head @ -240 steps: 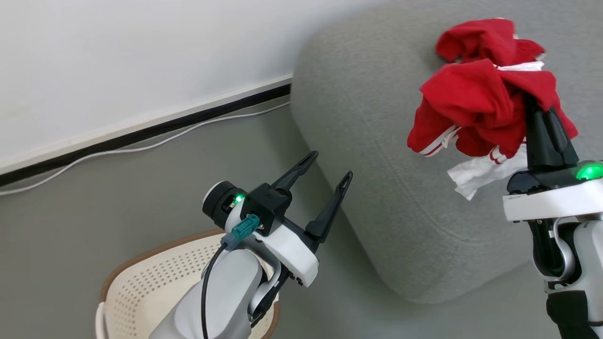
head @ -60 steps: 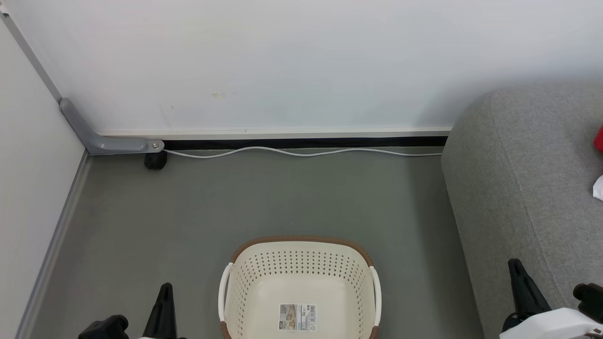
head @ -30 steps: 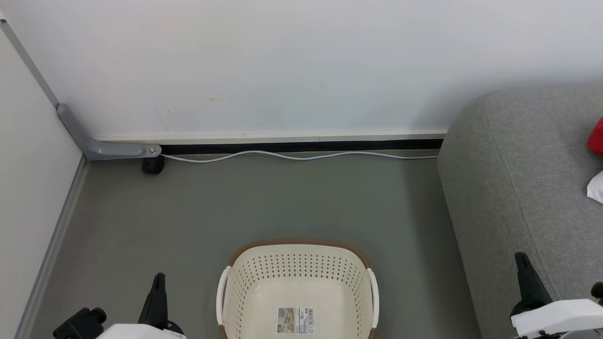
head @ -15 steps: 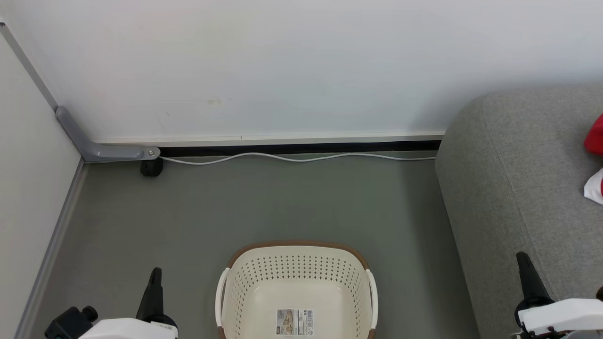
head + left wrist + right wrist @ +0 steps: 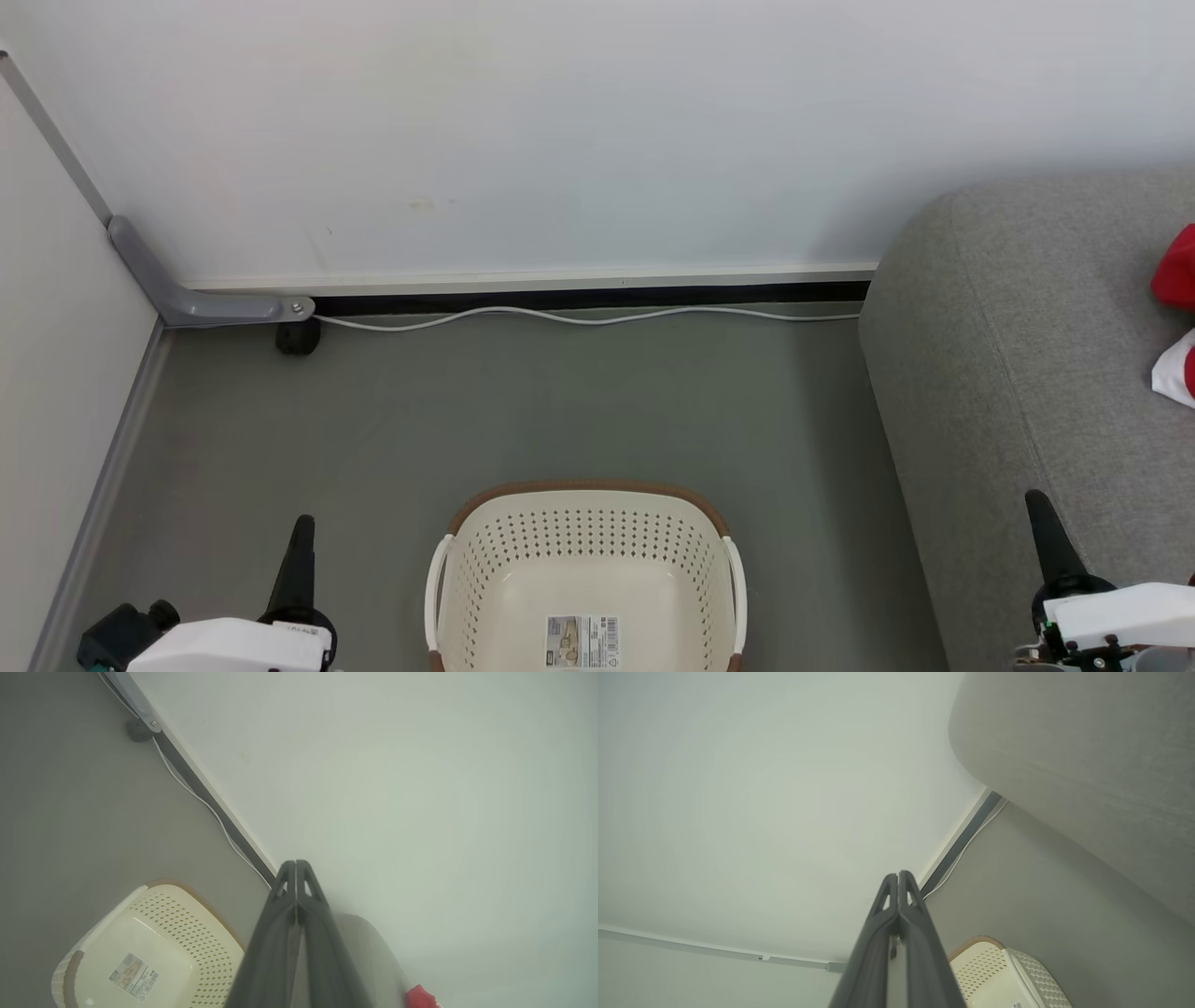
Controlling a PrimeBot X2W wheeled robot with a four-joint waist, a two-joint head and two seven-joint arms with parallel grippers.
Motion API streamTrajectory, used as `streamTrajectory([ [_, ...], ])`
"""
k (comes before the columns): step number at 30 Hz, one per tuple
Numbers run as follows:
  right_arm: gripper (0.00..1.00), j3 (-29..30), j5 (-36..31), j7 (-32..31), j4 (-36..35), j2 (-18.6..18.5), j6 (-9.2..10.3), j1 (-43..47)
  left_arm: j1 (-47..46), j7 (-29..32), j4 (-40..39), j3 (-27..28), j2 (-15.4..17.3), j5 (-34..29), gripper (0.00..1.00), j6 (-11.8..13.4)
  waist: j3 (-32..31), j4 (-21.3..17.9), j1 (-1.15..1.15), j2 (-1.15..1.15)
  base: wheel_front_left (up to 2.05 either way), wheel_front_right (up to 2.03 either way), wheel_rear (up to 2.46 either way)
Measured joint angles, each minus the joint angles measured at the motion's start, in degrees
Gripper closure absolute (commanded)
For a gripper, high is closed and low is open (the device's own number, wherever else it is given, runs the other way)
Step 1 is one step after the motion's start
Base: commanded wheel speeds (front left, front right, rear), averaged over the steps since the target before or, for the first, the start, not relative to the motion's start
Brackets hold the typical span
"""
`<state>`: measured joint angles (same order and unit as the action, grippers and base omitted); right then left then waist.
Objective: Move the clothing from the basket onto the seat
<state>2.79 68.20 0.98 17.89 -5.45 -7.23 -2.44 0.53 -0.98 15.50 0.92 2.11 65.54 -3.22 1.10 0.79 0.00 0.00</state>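
The left gripper (image 5: 296, 864) is clenched on nothing, its jaws pressed together along their full length. The right gripper (image 5: 899, 873) is in the same condition, tips touching. In the head view the bottom edge cuts off both grippers at the wrist.

The basket (image 5: 588, 489) stands on the floor (image 5: 560, 401) between the two grippers, to the right of the left one and to the left of the right one. Its near rim is cut off. The paper label (image 5: 584, 640) on its floor is visible (print too small to read).

The seat (image 5: 1008, 336) lies just beside and ahead of the right gripper. The clothing (image 5: 1178, 280) rests on the seat, ahead and to the right of the right gripper and well apart from it. A red fold and a white corner show at the frame edge, which cuts off the rest, so the garment count cannot be told.
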Motion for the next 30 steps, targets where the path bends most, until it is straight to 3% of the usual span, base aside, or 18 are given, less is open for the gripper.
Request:
streamTrajectory([
  [30, 1.0, 3.3, 16.3, -4.7, -1.1, 2.1, 0.0, -0.7, -2.3, 5.1, 0.0, 2.4, 0.1, 18.3, 1.0, -2.5, -0.7, -0.6, 0.0, 0.0, 0.0, 0.0, 0.0],
])
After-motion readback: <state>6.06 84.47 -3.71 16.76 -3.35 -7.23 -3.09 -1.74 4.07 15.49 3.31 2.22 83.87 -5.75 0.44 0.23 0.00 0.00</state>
